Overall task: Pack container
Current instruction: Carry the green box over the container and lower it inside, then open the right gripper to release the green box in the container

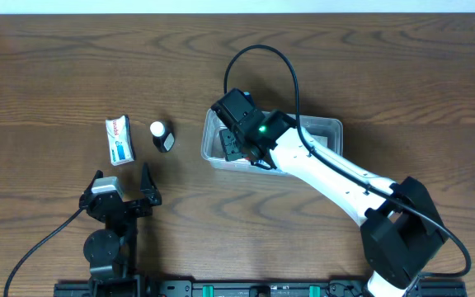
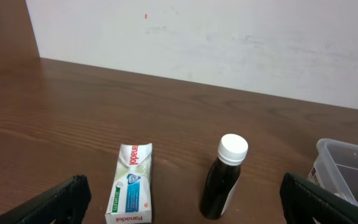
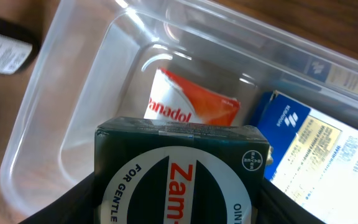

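Observation:
The clear plastic container (image 1: 330,129) stands at the table's middle right; its wall also shows in the right wrist view (image 3: 61,106). My right gripper (image 1: 236,147) is over its left end, shut on a dark green Zam box (image 3: 179,177). Inside lie a red Panadol packet (image 3: 191,106) and a blue and white box (image 3: 319,155). My left gripper (image 1: 122,194) is open and empty near the front left. A white Panadol box (image 1: 119,139) (image 2: 130,183) and a dark bottle with a white cap (image 1: 162,135) (image 2: 225,177) lie beyond it.
A pale wall (image 2: 229,43) rises behind the table's far edge in the left wrist view. The container's corner (image 2: 347,168) shows at that view's right edge.

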Robot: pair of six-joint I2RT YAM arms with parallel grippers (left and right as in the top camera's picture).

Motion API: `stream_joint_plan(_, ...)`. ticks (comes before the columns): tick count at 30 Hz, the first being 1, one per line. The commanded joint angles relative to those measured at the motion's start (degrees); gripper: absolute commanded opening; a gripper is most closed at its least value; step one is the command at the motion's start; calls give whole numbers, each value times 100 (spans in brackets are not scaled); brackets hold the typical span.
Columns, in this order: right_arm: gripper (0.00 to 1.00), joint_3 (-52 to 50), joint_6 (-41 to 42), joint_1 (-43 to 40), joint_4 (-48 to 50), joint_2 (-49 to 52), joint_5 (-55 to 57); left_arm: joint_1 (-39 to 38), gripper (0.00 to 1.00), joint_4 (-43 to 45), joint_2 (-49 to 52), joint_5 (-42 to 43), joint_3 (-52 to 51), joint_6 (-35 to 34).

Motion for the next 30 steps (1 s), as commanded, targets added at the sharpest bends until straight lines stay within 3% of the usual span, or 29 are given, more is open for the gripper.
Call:
stream_joint_plan(1, 51, -289, 494, -20, 254, -57, 212, 13, 98, -210, -33, 17, -87, 98)
stream_joint_plan(13, 52, -745, 981, -20, 964, -57, 236, 13, 98, -210, -33, 17, -87, 98)
stream_joint_plan(30, 51, -955, 1027, -20, 1668, 37, 341, 13, 98, -210, -33, 17, -87, 98)
